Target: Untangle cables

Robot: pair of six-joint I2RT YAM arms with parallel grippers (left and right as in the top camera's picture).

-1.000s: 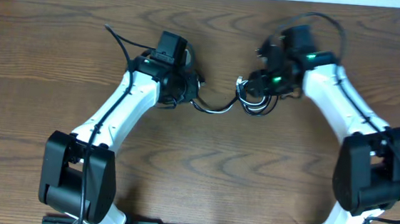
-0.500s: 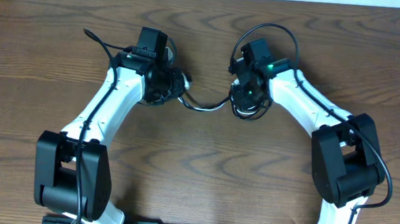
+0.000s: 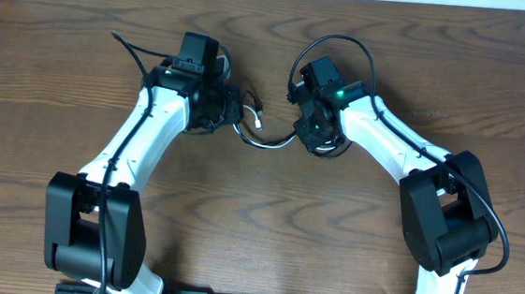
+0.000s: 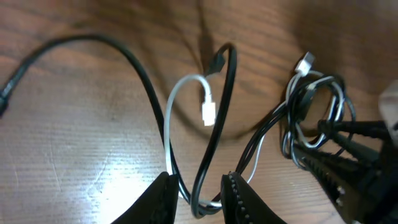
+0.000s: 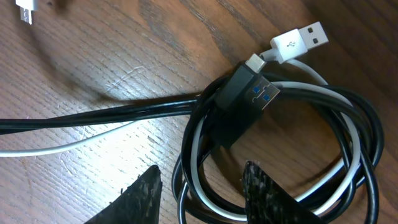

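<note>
Shifted leftward since earlier: right gripper (image 5: 202, 186) half-open astride coiled glossy black cable (image 5: 124, 115) and white cable (image 5: 298, 40); left gripper (image 4: 198, 196) slightly parted, both thin cords between.

Two robot arms are pictured from above. The left arm (image 3: 145, 142) and right arm (image 3: 385, 138) are clad in white shells, and each is capped by a bulky black shoulder housing (image 3: 96, 237). A small green light (image 3: 340, 95) is seen lit near the right black wrist. Thin black wires (image 3: 346, 41) are looped beside the links. The jaws of the left gripper (image 4: 196, 190) are shown smooth and black, and those of the right gripper (image 5: 198, 186) rough and ridged.
</note>
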